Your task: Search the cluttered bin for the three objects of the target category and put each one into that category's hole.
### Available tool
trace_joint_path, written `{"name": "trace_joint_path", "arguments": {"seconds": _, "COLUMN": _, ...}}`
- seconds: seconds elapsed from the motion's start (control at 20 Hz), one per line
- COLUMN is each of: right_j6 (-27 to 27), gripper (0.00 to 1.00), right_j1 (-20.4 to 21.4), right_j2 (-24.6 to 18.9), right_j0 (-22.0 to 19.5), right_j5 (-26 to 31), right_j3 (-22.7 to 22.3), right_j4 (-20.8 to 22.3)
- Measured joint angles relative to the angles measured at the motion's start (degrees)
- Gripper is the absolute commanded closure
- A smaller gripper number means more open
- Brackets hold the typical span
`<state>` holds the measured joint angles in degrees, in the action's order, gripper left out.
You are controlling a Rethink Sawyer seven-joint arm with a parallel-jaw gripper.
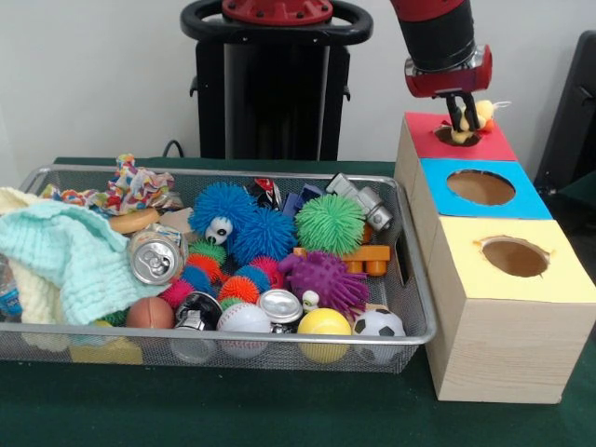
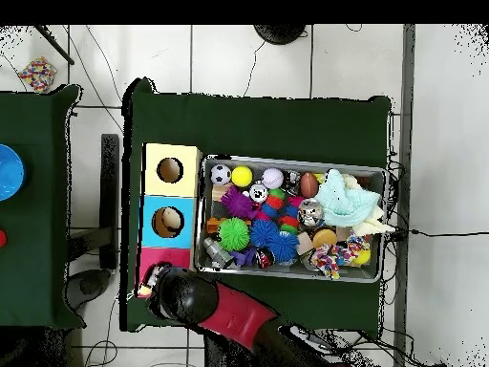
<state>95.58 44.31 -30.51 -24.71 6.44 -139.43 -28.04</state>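
Front view, left to right. Wire mesh bin (image 1: 416, 279) on green table (image 1: 279, 410), filled with clutter. At far left, pale mint cloth (image 1: 65, 251) draped over the bin's left end, with a knotted multicoloured rope toy (image 1: 130, 189) behind it. Just right of the cloth, a crushed silver drink can (image 1: 155, 256) lying on its side. Along the near wall: small brown football (image 1: 149, 312), baseball (image 1: 244, 318), yellow ball (image 1: 324, 323), miniature soccer ball (image 1: 379, 323). Mid-bin: two blue spiky balls (image 1: 244, 222), green spiky ball (image 1: 330, 223), purple spiky ball (image 1: 324, 279) nearer; orange toy block (image 1: 368, 258) and grey toy vehicle (image 1: 361, 200) toward the right wall. Right of the bin, wooden sorting box (image 1: 494, 345) with three holed tops in a row: yellow panel (image 1: 559, 275) nearest, blue panel (image 1: 484, 209) in the middle, red panel (image 1: 424, 130) farthest. Gripper (image 1: 464, 116) directly above the red panel's hole, fingers nearly closed around a small yellow toy (image 1: 482, 114), its lower end at the hole's rim. Overhead view: arm (image 2: 215, 311) over the red end of the box.
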Motion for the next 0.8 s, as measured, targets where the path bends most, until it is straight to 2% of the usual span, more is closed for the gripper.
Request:
{"name": "trace_joint_path", "arguments": {"seconds": 0.15, "right_j6": 0.0, "gripper": 1.0, "right_j1": 0.0, "right_j2": 0.0, "right_j0": 0.0, "right_j5": 0.0, "right_j3": 0.0, "right_j4": 0.0}}
{"name": "trace_joint_path", "arguments": {"seconds": 0.2, "right_j6": 0.0, "gripper": 0.0, "right_j1": 0.0, "right_j2": 0.0, "right_j0": 0.0, "right_j5": 0.0, "right_j3": 0.0, "right_j4": 0.0}}
{"name": "trace_joint_path", "arguments": {"seconds": 0.8, "right_j6": 0.0, "gripper": 0.0, "right_j1": 0.2, "right_j2": 0.3, "right_j0": 1.3, "right_j5": 0.0, "right_j3": 0.0, "right_j4": 0.0}}
